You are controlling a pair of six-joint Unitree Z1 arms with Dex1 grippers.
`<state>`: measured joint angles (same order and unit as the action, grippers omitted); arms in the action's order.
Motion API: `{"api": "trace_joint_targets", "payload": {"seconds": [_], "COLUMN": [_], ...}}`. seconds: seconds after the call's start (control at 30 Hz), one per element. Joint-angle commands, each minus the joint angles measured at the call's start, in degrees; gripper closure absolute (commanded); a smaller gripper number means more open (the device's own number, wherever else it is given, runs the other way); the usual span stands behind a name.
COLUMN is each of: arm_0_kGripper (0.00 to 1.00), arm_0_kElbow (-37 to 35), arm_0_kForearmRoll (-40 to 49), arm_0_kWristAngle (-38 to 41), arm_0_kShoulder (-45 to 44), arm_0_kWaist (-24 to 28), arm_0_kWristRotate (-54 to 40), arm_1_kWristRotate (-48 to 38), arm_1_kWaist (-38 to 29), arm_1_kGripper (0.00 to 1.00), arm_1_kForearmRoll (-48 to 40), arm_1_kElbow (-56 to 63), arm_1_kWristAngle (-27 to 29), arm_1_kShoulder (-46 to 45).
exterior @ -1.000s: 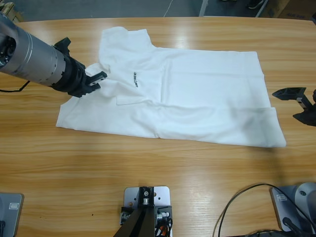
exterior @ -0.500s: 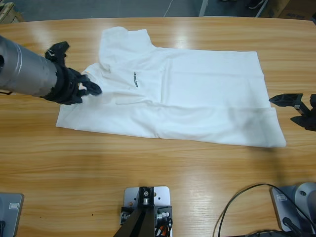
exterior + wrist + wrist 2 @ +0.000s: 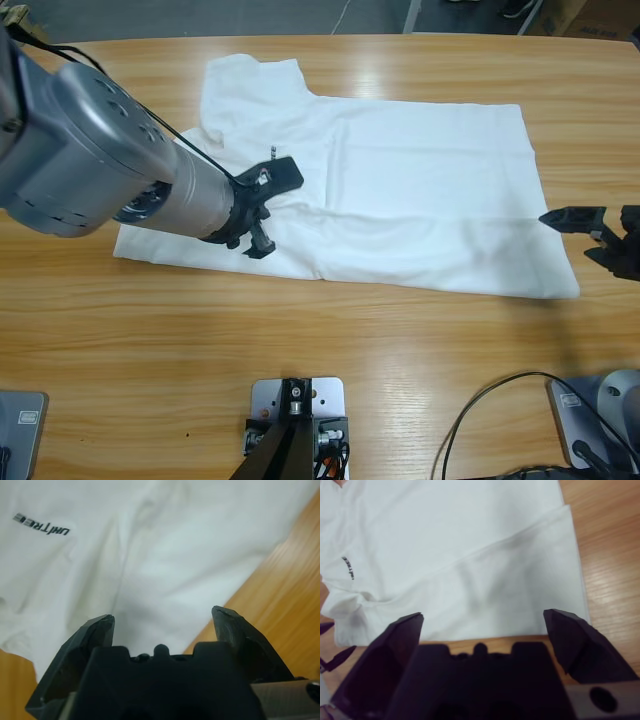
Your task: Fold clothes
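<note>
T-shirt (image 3: pixel 400 200) lies lengthwise along the tabletop (image 3: pixel 320 350). Your left end effector (image 3: pixel 268 210) is open over its chest; right end effector (image 3: pixel 590 228), open, sits just off the hem.

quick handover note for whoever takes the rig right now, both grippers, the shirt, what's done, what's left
Left gripper: open, empty, over the chest area of the T-shirt beside its logo.
Right gripper: open, empty, just off the hem end, over bare table.
T-shirt: lies spread on the table, near long side already turned in along a fold line, upper sleeve out flat.
Left: the remaining folds; nothing is gripped.
</note>
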<state>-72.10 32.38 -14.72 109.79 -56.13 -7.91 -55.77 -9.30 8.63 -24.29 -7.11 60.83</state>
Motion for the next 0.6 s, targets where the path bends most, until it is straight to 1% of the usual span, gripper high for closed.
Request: {"api": "trace_joint_targets", "payload": {"seconds": [0.03, 0.13, 0.27, 0.3, 0.4, 0.43, 0.6], "arm_0_kGripper": [0.22, 0.225, 0.225, 0.231, 0.312, 0.312, 0.312], "arm_0_kElbow": [-0.3, -0.5, -1.2, -1.4, -1.6, -1.5, -2.4], "arm_0_kForearmRoll": [0.6, -0.8, -0.9, -0.8, -0.8, -0.7, -0.7], "arm_0_kWristAngle": [-3.3, -0.3, 1.2, 1.9, 4.2, 4.7, 4.9], "arm_0_kShoulder": [4.6, 4.5, 5.6, 5.9, 6.4, 6.4, 8.7], "arm_0_kWaist": [2.5, 5.7, 8.5, 8.7, 8.7, 8.7, 8.7], "arm_0_kWristRotate": [-7.0, -7.7, -10.1, -11.0, -12.2, -12.2, -13.5], "arm_1_kWristRotate": [1.9, 2.2, 2.3, 2.4, 2.4, 2.4, 2.3], "arm_1_kWaist": [-0.7, -0.8, -0.9, -0.9, -0.9, -0.9, -0.9], "arm_1_kGripper": [0.011, 0.035, 0.063, 0.064, 0.079, 0.097, 0.114], "arm_1_kForearmRoll": [-1.0, -1.0, -1.0, -1.0, -1.0, -0.9, -0.5], "arm_1_kElbow": [3.7, 3.8, 3.9, 3.9, 3.9, 3.9, 4.0], "arm_1_kWristAngle": [-2.2, -2.5, -3.0, -3.0, -3.3, -3.6, -4.3], "arm_1_kShoulder": [-0.9, -1.4, -1.9, -1.9, -2.0, -2.4, -3.4]}}
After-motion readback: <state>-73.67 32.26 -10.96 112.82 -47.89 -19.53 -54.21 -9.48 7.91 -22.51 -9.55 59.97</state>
